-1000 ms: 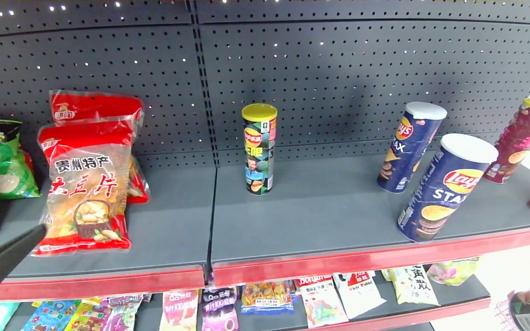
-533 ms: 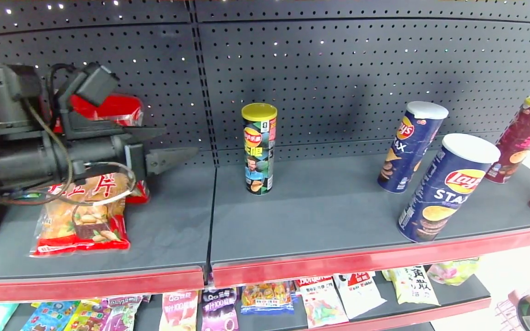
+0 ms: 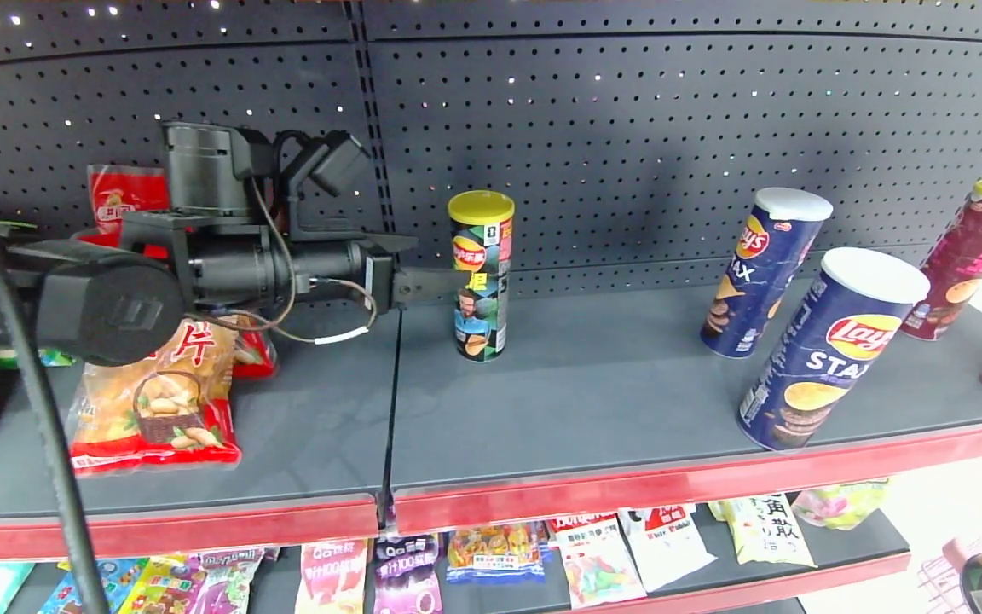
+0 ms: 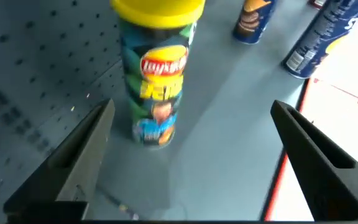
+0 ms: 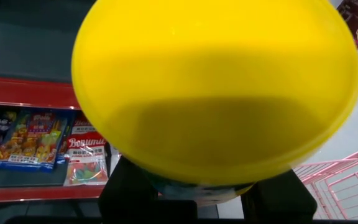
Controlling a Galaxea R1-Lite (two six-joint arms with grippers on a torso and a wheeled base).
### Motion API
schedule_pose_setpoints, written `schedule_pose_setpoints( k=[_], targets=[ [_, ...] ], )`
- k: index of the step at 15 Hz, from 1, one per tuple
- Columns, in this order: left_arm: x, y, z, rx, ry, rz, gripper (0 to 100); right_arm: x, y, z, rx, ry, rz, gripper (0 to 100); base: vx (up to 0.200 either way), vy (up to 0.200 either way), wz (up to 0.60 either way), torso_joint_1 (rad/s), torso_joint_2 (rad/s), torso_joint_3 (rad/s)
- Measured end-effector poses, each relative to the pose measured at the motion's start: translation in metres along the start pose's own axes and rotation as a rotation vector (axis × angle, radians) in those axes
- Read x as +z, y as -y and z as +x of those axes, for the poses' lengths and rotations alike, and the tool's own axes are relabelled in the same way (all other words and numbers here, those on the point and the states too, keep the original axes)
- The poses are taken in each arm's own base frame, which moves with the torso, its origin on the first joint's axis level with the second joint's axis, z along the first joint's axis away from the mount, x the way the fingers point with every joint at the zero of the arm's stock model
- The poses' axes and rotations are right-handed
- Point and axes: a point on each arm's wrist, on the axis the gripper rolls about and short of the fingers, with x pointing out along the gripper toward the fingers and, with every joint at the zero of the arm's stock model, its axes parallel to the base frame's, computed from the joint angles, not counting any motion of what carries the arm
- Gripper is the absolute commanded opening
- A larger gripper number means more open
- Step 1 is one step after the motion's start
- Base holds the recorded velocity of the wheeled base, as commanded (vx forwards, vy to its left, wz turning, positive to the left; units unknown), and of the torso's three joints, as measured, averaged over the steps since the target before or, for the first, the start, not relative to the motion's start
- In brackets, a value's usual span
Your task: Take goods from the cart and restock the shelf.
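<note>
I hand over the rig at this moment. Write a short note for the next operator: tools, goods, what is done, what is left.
Left tool: open, level with the shelf can, not gripping it.
Right tool: shut on a second can with a yellow lid, held low, off the shelf.
Done: the shelf can stands upright near the back panel.
Left: set the second can on the shelf, probably beside the shelf can, where the surface is bare.
</note>
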Motion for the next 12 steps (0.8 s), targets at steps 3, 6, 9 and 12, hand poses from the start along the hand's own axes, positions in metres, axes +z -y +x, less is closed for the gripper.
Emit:
schedule_pose_setpoints(
  k=[3,6,9,12],
  targets=[
    [-0.001,-0.001,0.022,-0.028,0.002,0.009,100,-0.001,0.000,0.000,0.000,-0.004,0.000,0,0.000,0.000,0.00,0.000,0.00,0.000],
    [-0.004,-0.005,0.036,-0.027,-0.002,0.012,100,-0.002,0.000,0.000,-0.001,-0.004,0.000,0,0.000,0.000,0.00,0.000,0.00,0.000],
    [-0.003,-0.011,0.047,-0.007,0.012,0.024,100,-0.001,0.000,0.000,-0.004,-0.001,0.000,0,0.000,0.000,0.00,0.000,0.00,0.000],
    [-0.006,-0.017,0.055,0.018,0.012,0.026,100,0.000,0.000,0.000,-0.010,-0.001,0.001,0,0.000,0.000,0.00,0.000,0.00,0.000]
  ],
)
